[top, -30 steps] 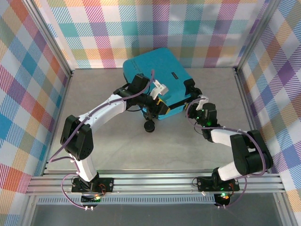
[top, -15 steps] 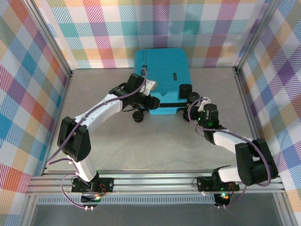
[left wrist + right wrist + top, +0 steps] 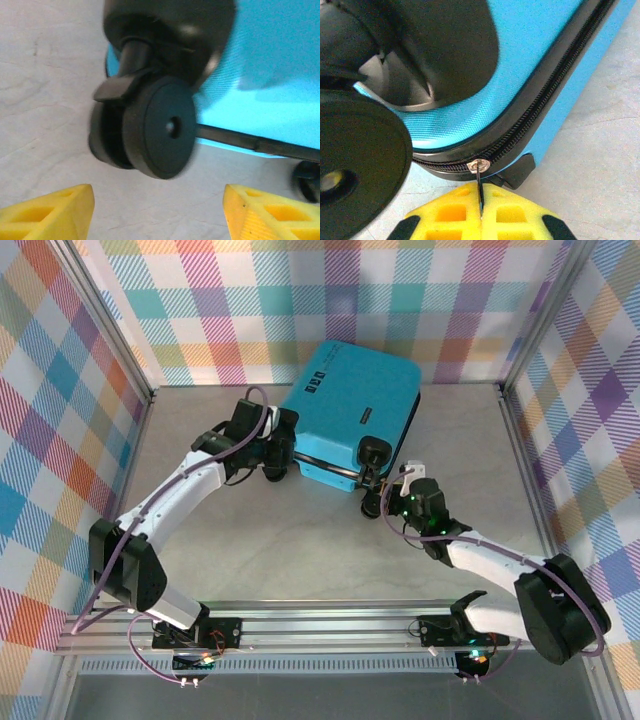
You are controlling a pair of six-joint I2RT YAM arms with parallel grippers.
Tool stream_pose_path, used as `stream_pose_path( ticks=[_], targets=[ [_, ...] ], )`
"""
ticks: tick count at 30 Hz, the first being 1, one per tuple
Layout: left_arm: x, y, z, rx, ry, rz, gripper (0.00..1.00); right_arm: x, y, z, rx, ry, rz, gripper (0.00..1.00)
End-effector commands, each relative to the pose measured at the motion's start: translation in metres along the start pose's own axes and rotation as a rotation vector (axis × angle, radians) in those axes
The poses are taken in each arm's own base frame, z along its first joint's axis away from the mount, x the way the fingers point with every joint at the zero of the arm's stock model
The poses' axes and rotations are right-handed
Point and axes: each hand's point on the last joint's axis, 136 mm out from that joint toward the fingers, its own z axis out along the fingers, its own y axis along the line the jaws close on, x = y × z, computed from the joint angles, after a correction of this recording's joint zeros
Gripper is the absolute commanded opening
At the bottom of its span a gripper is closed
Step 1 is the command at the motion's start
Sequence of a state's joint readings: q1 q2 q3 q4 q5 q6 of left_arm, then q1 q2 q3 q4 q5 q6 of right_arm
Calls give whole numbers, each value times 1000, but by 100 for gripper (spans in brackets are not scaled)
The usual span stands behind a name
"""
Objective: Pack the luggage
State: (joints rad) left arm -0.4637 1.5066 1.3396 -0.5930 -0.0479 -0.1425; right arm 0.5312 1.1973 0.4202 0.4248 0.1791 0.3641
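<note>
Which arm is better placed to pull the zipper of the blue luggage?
Right. The right end effector is shut on the zipper pull of the luggage. The left end effector is open before a wheel, holding nothing.

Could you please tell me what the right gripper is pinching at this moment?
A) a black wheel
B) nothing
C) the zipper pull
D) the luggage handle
C: the right gripper is shut on the thin metal zipper pull hanging from the black seam of the luggage.
</note>
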Motion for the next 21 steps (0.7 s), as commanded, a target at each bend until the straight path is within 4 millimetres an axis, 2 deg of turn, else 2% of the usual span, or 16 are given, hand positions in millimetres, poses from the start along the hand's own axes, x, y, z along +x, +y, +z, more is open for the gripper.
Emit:
stream_pose_path(
  ticks=[1, 7, 10, 16, 21],
  targets=[
    [10, -42, -9, 177, 15, -26, 70, -15, 18, -7, -39, -74, -44, 0],
    [20, -126, -24, 368, 6, 30, 77, -13, 17, -8, -37, -72, -45, 0],
    [28, -157, -27, 407, 17, 83, 80, -14, 18, -10, -44, -75, -45, 0],
    [40, -199, -19, 447, 54, 150, 82, -14, 19, -12, -51, -78, -41, 0],
    [41, -208, -4, 400, 54, 180, 84, -12, 19, -14, -56, -77, -35, 0]
  ],
)
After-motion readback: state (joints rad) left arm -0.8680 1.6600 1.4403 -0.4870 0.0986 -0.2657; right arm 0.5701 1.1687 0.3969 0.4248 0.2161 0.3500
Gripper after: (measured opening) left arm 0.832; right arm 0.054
